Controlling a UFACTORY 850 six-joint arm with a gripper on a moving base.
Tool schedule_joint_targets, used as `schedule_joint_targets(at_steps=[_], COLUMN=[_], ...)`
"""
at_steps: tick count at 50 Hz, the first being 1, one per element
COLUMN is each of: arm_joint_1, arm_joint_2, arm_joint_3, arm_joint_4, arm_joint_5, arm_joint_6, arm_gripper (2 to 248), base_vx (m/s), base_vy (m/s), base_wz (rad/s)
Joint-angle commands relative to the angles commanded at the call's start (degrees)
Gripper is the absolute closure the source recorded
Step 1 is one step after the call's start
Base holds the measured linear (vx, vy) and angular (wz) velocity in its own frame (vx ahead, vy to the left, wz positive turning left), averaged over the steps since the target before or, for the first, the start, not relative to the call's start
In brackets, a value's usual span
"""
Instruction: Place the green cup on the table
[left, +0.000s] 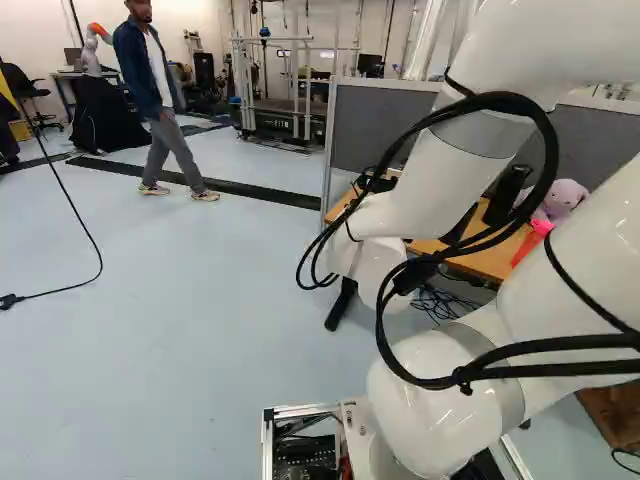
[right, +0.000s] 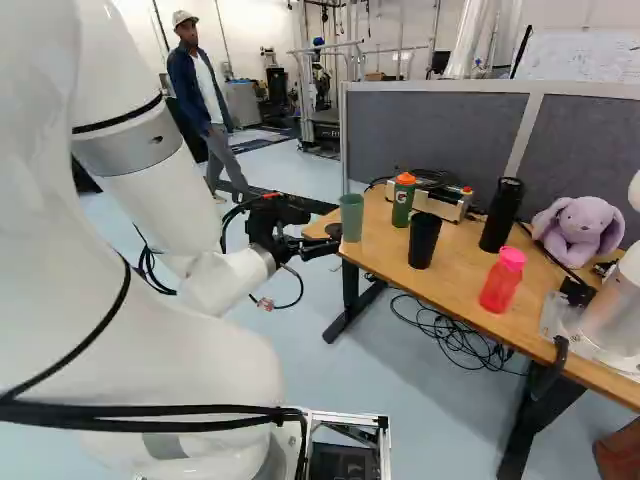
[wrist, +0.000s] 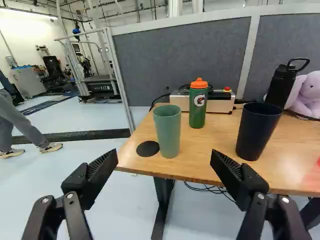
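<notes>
The wooden counter (wrist: 210, 175) bears the green cup (wrist: 168, 131) upright near its edge, beside a black disc (wrist: 148, 148). Your fingers (wrist: 162, 162) stand wide and empty, short of it. It looks light, smooth, perhaps flexible; pinch gently at mid-wall. The left base view hides the cup; the right shows it.
</notes>
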Motion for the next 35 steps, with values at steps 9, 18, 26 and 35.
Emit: schedule_joint_targets(at_steps=[9, 18, 26, 35], arm_joint_1=[-0.12, -0.42, -0.83, -1.46], arm_joint_2=[0.04, 0.15, 0.29, 0.51], arm_joint_3=[-0.01, -0.04, -0.08, -0.14], arm_joint_4=[-0.36, -1.24, -2.46, -4.32], arm_joint_5=[-0.19, -0.65, -1.28, -2.25], arm_joint_6=[0.04, 0.13, 0.27, 0.47], arm_gripper=[3, 3, 3, 3], base_vx=[0.0, 0.0, 0.0, 0.0], base_vy=[0.0, 0.0, 0.0, 0.0], base_wz=[0.0, 0.0, 0.0, 0.0])
